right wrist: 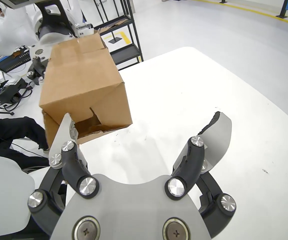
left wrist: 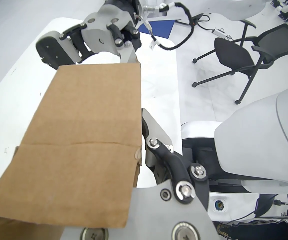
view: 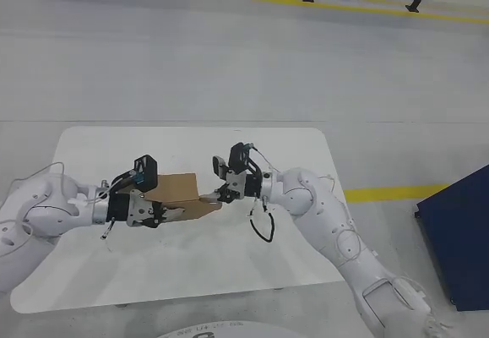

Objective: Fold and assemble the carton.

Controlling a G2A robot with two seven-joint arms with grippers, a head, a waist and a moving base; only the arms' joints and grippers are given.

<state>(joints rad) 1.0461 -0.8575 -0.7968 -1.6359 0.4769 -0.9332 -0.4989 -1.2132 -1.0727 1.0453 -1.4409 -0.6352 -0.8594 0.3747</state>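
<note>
One carton [view: 176,190] over table [view: 295,160], left end effector [view: 153,212] pinching it, right end effector [right wrist: 142,116] spread beside it

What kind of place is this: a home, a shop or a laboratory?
Probably a robotics laboratory or an industrial hall: yellow floor lines mark out zones, metal shelving stands beyond the white table, and a black office chair stands nearby.

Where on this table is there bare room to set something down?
Bare: on the table, the far strip beyond the carton and the near stretch before it. Crowded: the middle band, where left tool and right tool flank the carton.
</note>
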